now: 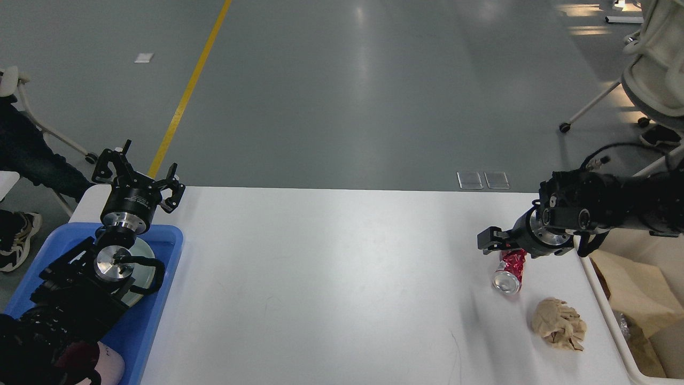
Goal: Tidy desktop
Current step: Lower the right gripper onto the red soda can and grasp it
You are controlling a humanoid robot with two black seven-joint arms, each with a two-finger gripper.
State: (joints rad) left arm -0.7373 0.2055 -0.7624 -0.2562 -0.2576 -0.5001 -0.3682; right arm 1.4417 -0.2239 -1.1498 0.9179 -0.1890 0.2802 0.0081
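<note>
Reached in from three o'clock with the right gripper (494, 241), low over the red can (510, 271) lying crushed on the white table (331, 278); fingers dark and edge-on, so could not tell whether apart or clamped. Looked like the pickup step for the can. Next called for a firm grip, then a carry to the cream bin (614, 331) at four o'clock. Crumpled brown paper (559, 324) waited just beside. Left gripper (138, 172) hung spread apart above the blue tray (160, 289) at nine o'clock. No lettering readable on the can.
</note>
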